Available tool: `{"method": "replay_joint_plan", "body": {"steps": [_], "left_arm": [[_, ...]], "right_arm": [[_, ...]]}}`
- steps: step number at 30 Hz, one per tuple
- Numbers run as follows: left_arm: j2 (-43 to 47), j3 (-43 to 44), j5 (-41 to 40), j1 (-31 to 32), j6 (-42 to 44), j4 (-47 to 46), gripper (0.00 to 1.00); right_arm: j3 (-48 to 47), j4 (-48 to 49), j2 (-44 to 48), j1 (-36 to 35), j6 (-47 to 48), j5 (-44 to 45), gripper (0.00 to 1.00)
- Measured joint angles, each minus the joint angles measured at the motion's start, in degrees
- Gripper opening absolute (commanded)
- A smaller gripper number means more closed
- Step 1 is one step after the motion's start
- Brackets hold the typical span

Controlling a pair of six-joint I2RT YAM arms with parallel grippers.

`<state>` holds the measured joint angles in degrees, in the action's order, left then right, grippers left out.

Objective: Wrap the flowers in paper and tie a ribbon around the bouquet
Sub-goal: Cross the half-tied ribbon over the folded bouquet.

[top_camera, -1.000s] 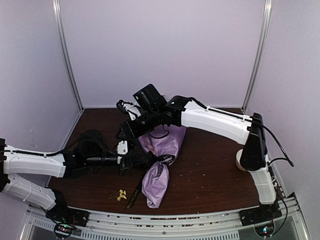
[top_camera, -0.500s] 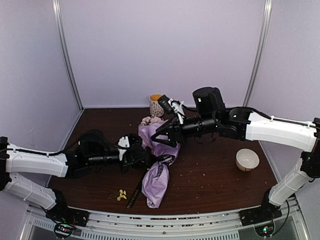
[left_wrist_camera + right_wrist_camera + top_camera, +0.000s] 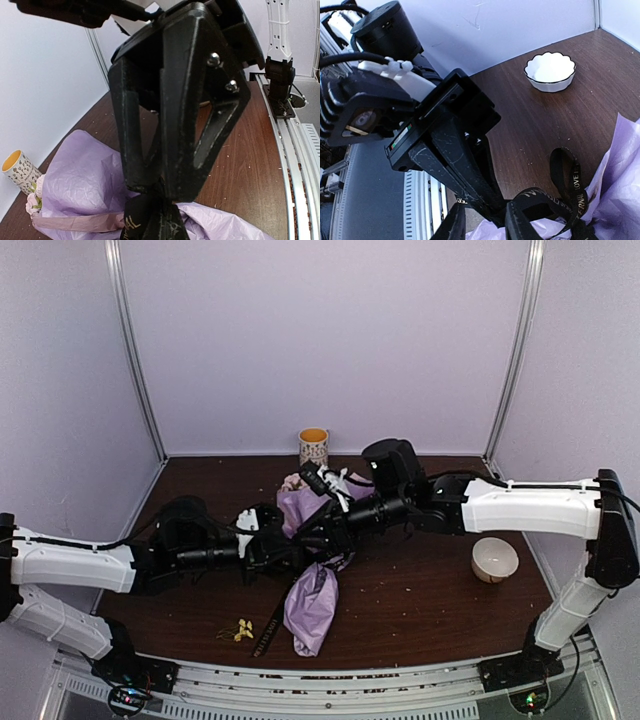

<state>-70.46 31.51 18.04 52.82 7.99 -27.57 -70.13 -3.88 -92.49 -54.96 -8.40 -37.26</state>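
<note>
1. The left gripper (image 3: 152, 186) has its jaws clenched on the black ribbon (image 3: 142, 223) where it crosses the bouquet (image 3: 80, 172).
2. The right gripper (image 3: 485, 222) has its jaws partly apart beside a ribbon loop; whether they grasp it cannot be told.
3. The bouquet lies mid-table (image 3: 430, 590), with its pink flowers (image 3: 294, 481) at the far end.
4. A white bowl (image 3: 494, 559) sits to the right, and a cup (image 3: 313, 446) stands at the back.

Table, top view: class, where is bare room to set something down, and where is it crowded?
Free: wood between the bouquet and the white bowl; the far left corner beside the cup. Crowded: the centre, where left gripper and right gripper meet at the bouquet.
</note>
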Motion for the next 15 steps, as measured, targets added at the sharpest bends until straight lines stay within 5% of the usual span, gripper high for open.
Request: {"method": "replay_joint_plan", "body": {"steps": [10,15], "left_arm": [[0.0,0.2,0.1,-0.2,0.0,0.0,0.0],[0.0,0.8,0.2,-0.5,0.0,0.0,0.0]], "right_arm": [[0.9,0.2,-0.2,0.0,-0.2,-0.5,0.27],[1.3,0.0,-0.2,0.0,-0.4,-0.5,0.08]]}}
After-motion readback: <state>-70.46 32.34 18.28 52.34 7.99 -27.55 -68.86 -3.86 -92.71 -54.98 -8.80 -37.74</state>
